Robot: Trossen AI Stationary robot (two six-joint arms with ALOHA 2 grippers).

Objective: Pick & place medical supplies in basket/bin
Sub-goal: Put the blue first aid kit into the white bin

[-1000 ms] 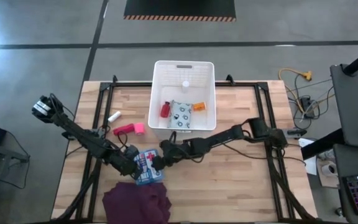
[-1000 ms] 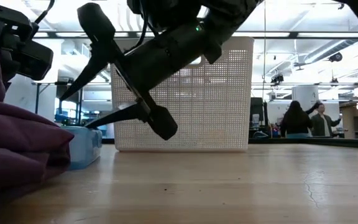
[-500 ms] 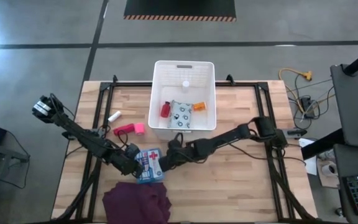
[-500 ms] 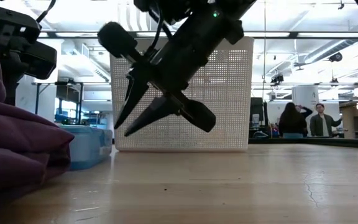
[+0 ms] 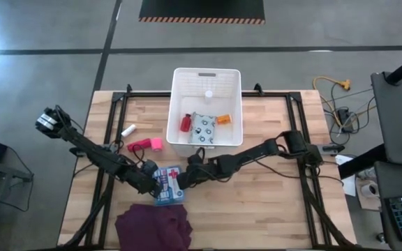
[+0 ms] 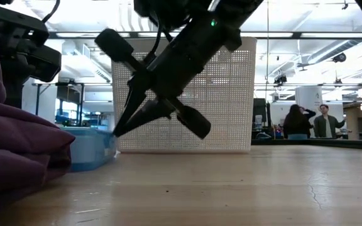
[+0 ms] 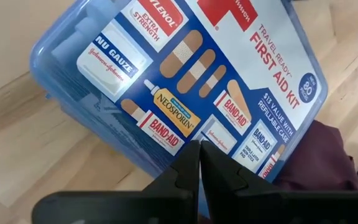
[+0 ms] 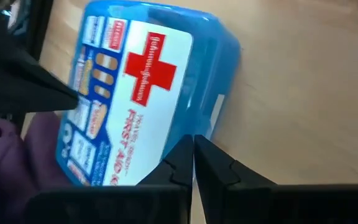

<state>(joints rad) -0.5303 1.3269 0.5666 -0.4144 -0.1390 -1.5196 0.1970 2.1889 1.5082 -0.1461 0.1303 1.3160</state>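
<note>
White basket (image 5: 176,104) holds red bottle (image 5: 185,123), patterned pouch (image 5: 202,130), orange box (image 5: 223,119); both tools clenched empty.

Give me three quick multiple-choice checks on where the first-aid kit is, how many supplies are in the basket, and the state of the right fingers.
1. The first-aid kit lies:
A. in the basket
B. on the table between both grippers
C. on the floor

2. Supplies visible in the basket:
A. one
B. four
C. seven

3. The right gripper has its fingers:
A. wide open
B. shut
C. out of view

Answers:
1 B, the high view shows it on the wood by the purple cloth, with the left gripper at its other side.
2 B, red bottle, patterned pouch, orange box, white vial.
3 B, the right wrist view shows them together.
</note>
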